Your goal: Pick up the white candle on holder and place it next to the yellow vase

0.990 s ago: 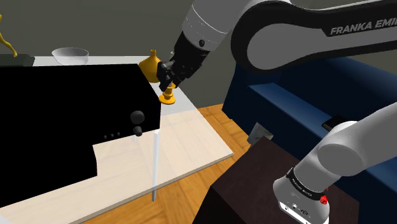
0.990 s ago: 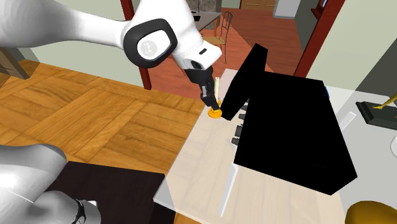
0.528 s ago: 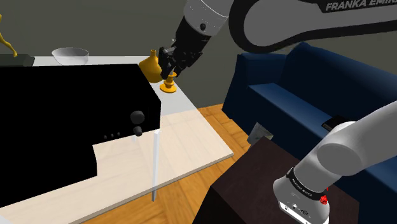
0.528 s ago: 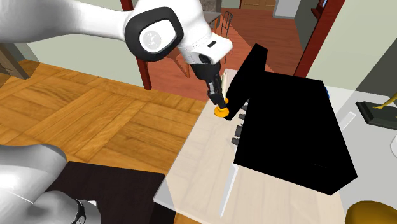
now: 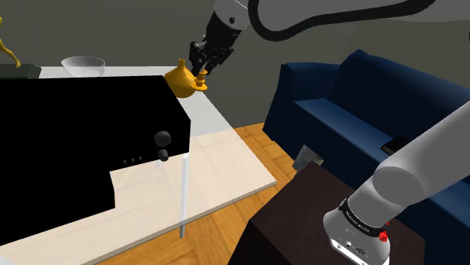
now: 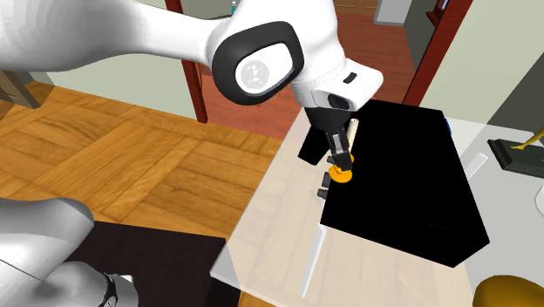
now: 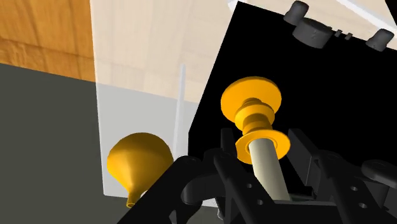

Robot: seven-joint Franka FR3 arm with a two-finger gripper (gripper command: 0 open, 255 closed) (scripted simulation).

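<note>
arm stretched far out, claw clamped on the candle on holder beside the yellow vase

readable text: none | brands: none | numbers: none | signs: none

Outstretched arm, gripper tight on candle

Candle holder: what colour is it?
The holder under the cream candle is orange-yellow; the wrist view shows it best.
</note>
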